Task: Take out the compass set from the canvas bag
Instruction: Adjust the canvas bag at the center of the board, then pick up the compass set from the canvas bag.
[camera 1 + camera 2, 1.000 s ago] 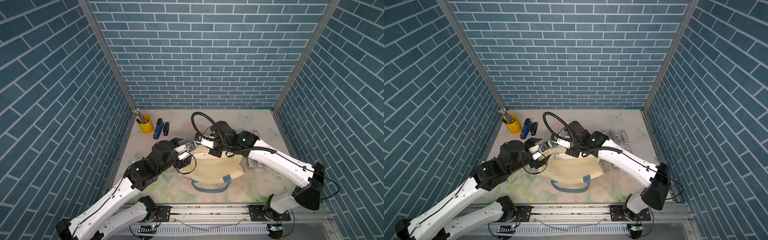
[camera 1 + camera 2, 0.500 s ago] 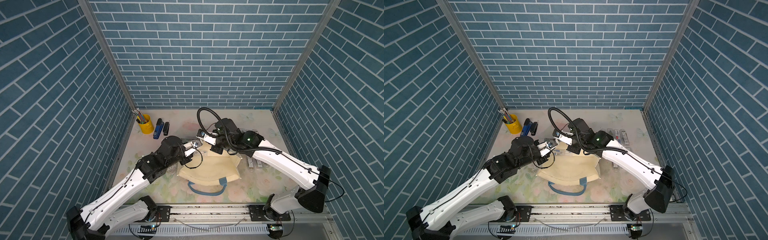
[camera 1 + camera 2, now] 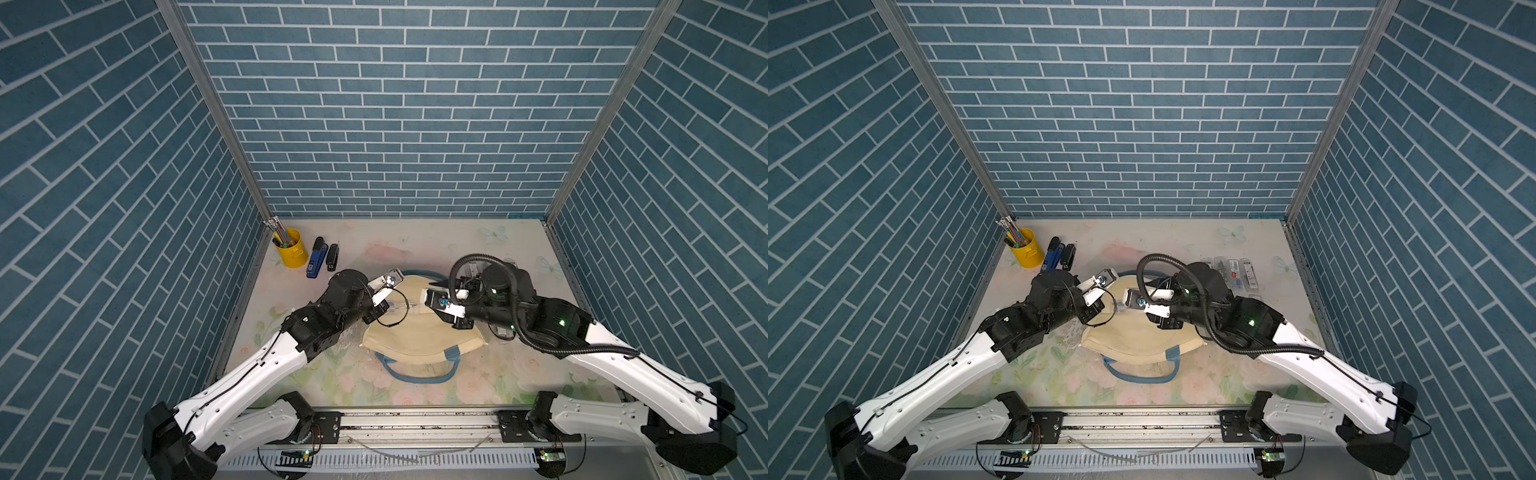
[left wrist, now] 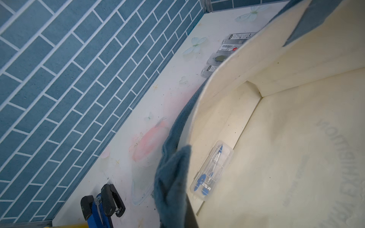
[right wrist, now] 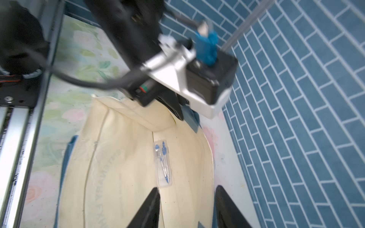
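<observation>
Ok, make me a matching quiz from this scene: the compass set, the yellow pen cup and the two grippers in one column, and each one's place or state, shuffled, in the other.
Column one
1. compass set
2. yellow pen cup
3. left gripper
4. right gripper

Column two
A. open, holding nothing
B. shut on the blue strap handle
C. lying inside the canvas bag
D. at a far corner of the table, beside the blue stapler

Pairs: 1-C, 2-D, 3-B, 4-A
</observation>
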